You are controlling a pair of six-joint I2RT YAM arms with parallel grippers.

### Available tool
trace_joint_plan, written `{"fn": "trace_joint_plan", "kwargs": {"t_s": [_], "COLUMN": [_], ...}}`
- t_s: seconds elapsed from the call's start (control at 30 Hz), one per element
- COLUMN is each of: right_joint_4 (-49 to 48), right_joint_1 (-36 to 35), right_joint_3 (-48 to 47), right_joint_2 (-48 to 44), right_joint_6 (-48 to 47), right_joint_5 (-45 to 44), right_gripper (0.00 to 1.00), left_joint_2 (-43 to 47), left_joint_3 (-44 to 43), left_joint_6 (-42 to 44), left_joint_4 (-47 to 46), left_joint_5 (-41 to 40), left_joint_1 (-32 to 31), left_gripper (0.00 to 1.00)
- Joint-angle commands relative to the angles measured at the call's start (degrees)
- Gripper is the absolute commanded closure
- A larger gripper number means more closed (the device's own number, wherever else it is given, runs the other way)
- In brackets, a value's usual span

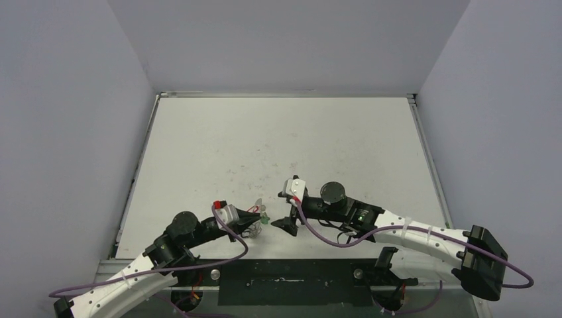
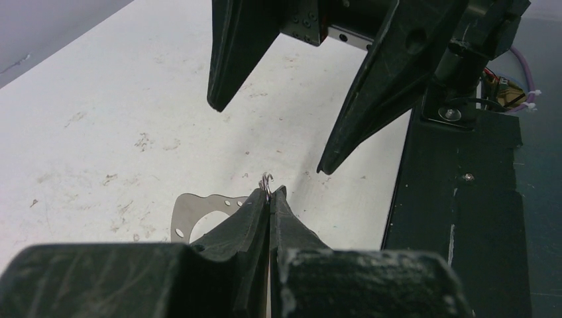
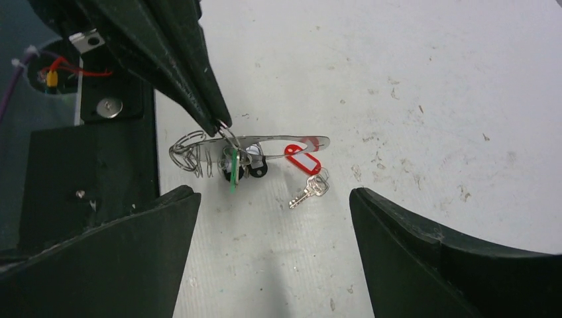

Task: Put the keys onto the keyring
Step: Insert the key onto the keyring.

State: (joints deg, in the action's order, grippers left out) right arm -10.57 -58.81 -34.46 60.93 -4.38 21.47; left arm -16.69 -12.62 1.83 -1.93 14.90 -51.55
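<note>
Left gripper (image 2: 268, 194) pinches keyring (image 3: 272, 140), red-tagged key (image 3: 303, 161) lying just beside.

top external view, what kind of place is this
Most likely a robot test cell in a lab, not a home or shop: a plain white table boxed in by blank walls, a left arm and right arm bolted at its near edge, and a keyring as the thing being worked on.

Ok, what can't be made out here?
- Top view: keyring and keys too small; left gripper covers part.
- Left wrist: keys hidden behind its own fingers.
- Right wrist: whether the green key is threaded on, lost in the keyring's clutter.
</note>
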Motion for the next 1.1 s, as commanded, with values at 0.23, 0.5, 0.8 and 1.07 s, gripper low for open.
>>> {"fn": "trace_joint_plan", "kwargs": {"t_s": [0.23,0.5,0.8,1.07], "right_joint_4": [-11.1,-9.0,-9.0,-6.9], "right_joint_1": [0.3,0.2,-1.0,-1.4], "right_joint_3": [1.2,-1.3,-3.2,-4.2], "right_joint_2": [2.2,6.4,7.4,8.2], "right_joint_6": [-14.5,-15.5,-15.1,-15.8], "right_joint_5": [15.0,20.3,18.0,17.9], "right_gripper": [0.50,0.64,0.66,1.00], "left_joint_2": [0.4,0.3,0.0,-0.4], "left_joint_3": [-1.1,-1.3,-1.6,-2.1], "left_joint_6": [1.7,1.9,2.0,2.1], "left_joint_4": [-3.0,-3.3,-3.2,-3.2], "left_joint_5": [6.2,6.4,6.6,6.7], "left_joint_1": [-0.1,-0.1,-0.1,-0.1], "left_gripper": [1.00,1.00,1.00,1.00]}}
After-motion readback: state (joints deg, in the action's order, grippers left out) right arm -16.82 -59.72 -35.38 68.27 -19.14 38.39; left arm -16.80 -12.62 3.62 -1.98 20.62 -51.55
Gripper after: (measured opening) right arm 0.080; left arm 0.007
